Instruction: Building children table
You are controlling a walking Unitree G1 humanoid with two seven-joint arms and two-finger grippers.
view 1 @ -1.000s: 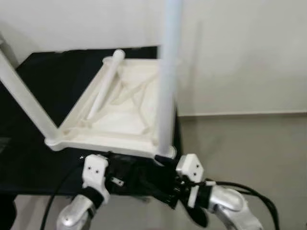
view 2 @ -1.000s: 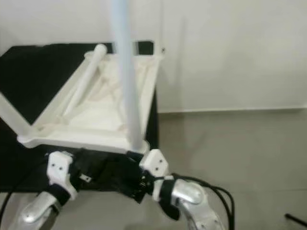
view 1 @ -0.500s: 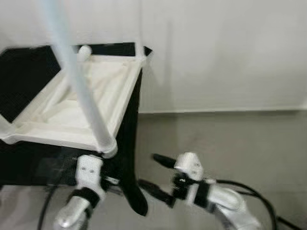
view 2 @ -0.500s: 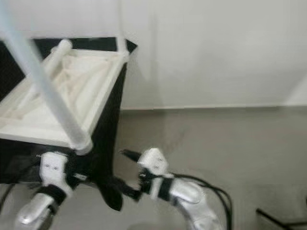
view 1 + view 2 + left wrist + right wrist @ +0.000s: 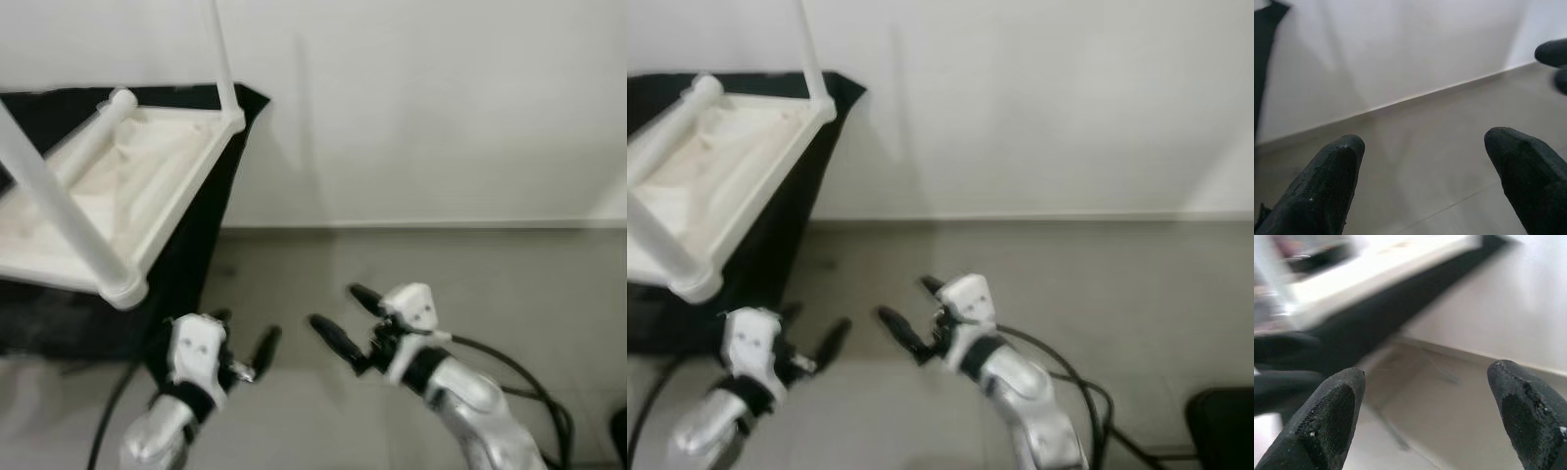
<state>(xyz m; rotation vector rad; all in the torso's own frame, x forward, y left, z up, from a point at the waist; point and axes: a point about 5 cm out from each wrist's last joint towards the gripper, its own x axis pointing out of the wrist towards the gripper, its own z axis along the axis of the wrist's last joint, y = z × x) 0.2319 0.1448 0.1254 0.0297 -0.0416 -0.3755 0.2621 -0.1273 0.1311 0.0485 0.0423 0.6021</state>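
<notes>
Your left end effector (image 5: 245,345) hangs low over the floor (image 5: 411,264), with its 2 black fingers (image 5: 1327,191) spread wide and nothing between them. Your right end effector (image 5: 345,315) is just beside it, also wide and holding nothing; its fingers (image 5: 1332,416) point toward the left one. Both are apart from the work, to the right of it.

The children table (image 5: 118,186) lies upside down on the black bench (image 5: 196,264) at your left, near the wall (image 5: 421,98). At least 2 white legs (image 5: 59,220) rise from its corners: 1 at the near corner, 1 thin at the far right corner; 1 more lies loose on its underside. You cannot see the 4th corner, so you cannot tell if its leg is mounted. I judge the build is well advanced; what remains is probably to mount the loose leg and to turn the table onto its legs.

The floor is plain grey, the wall is white, and a black cable (image 5: 519,372) trails by your right arm.
</notes>
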